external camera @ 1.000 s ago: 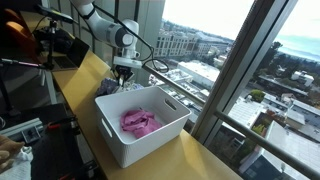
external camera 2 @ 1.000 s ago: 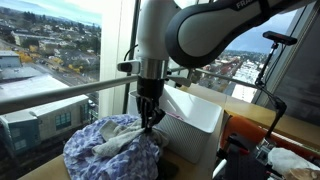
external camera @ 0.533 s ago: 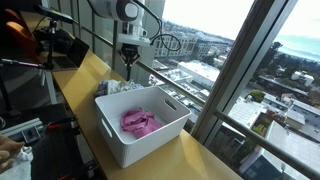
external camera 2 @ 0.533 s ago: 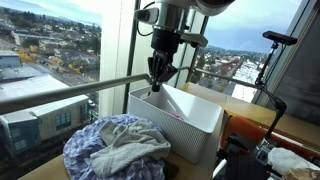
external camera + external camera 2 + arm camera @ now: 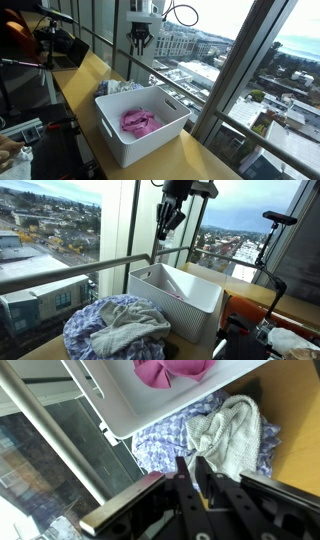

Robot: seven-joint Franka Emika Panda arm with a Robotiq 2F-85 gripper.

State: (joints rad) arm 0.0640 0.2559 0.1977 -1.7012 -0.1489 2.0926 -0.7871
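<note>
Cloth pile [image 5: 205, 435], blue patterned with a pale towel, lies mid-frame in the wrist view on the worktop [image 5: 295, 400] beside the white bin [image 5: 150, 415], straight below the high gripper [image 5: 191, 462], whose fingers are pinched together and empty.

Bright window daylight (glary sky), wrist view slightly blurred

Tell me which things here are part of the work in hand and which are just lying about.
In hand:
gripper, raised and holding nothing
pile of clothes below it
white bin beside the pile
pink cloth inside the bin

Lying about:
wooden counter
railing at the window
</note>
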